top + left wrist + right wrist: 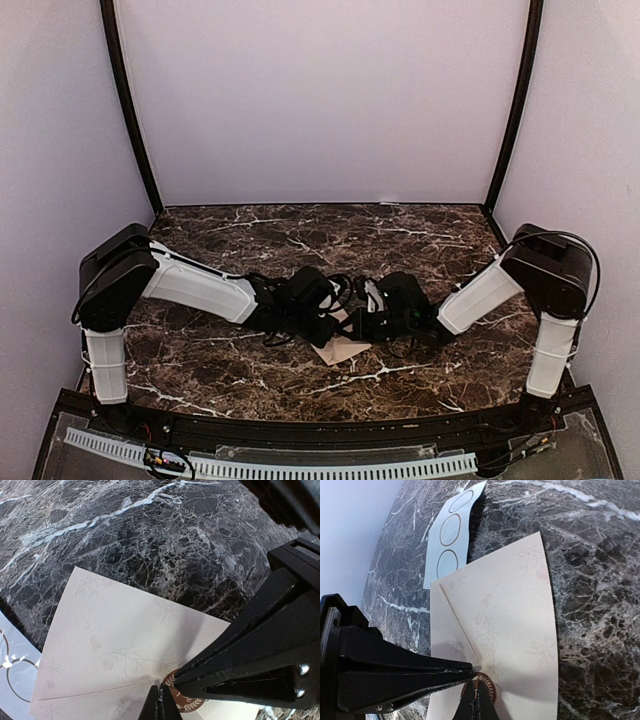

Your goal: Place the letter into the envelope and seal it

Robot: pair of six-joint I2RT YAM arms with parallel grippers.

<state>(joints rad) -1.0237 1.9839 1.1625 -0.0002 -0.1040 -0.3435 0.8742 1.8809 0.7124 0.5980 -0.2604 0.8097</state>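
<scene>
- Dark marble table [300, 230] underneath, both arms reaching in to meet near its middle.
- On it, lying flat between the two wrists: the envelope [510, 620], flap folded down, point of the flap at the near tips.
- No sight of the letter; judged to be inside already, since no cream sheet lies anywhere.
- Just beside the envelope, one edge tucked under it: a white card [451, 535] printed with circles.
- Left gripper [160, 705] clenched, tips together, grasping nothing, bearing down at the flap's point.
- Right gripper [477, 702] likewise clamped tight on nothing, tips meeting the left's at the same spot.
- Under both tips: a small brown round seal [487, 687] with a pale wreath border, straddling flap tip and envelope body.
- Step in hand, by judgement: sealing, the last one. Next calls for firm downward pressure, then a straight lift without dragging the seal loose.
</scene>
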